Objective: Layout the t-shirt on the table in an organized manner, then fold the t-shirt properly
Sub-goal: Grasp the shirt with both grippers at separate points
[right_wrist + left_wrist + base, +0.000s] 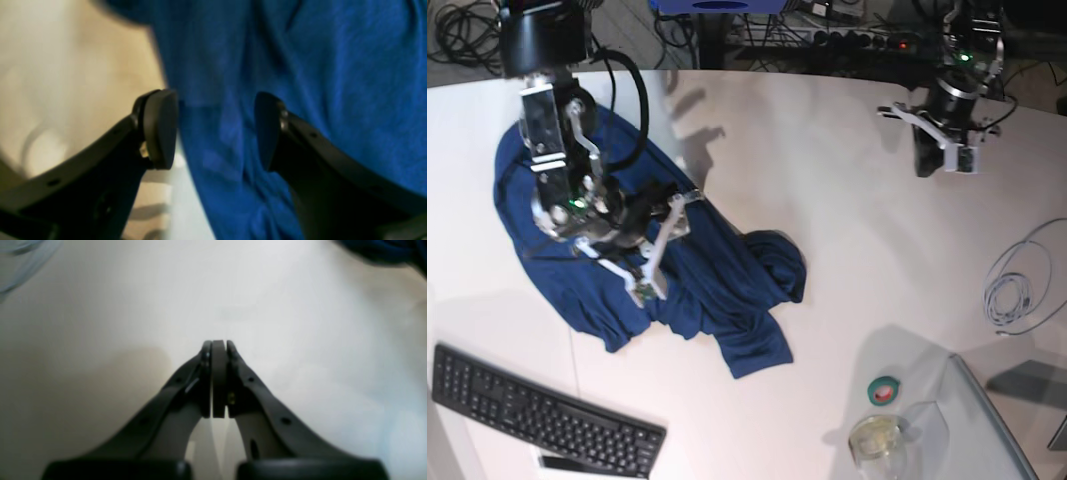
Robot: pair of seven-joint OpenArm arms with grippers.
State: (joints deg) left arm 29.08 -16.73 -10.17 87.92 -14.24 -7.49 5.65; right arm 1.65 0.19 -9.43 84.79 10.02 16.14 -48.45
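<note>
Right gripper (215, 130) spread over the crumpled t-shirt (677, 270) (nothing pinched), positioned to regrasp; left gripper (219, 380) pressed together, parked.

The t-shirt (697, 270) is dark navy blue, plain, of soft fabric. It lies crumpled and unfolded on the left half of the table (827, 170) in the base view, spread in an irregular diagonal mass with deep creases. One lobe is bunched into a small heap at its right side, and a flap trails toward the near edge. The table is white, smooth, with a curved far edge; its right half is bare of cloth.
</note>
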